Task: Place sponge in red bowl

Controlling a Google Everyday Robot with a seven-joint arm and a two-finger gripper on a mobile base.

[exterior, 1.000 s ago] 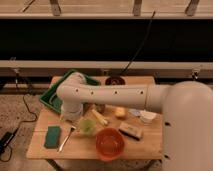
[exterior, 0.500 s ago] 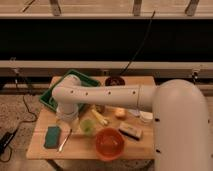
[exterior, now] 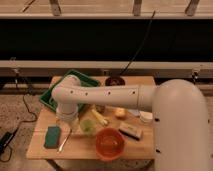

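Arm (exterior: 100, 95) shifted slightly left over last second; gripper (exterior: 68, 123) hangs lower left, just right of sponge (exterior: 52, 136). Grip state: partly open, empty. Sponge lies flat on table (exterior: 40, 150), apparently not grasped; red bowl (exterior: 109, 144), lower centre, holds nothing. Pick, carry and drop all remain.

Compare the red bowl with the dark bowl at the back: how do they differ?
The red bowl is orange-red, wider, and sits at the front edge of the table; the dark bowl is maroon, smaller, and sits at the far edge. Both are round and upright. The gripper is above the table's left part, beside the sponge.
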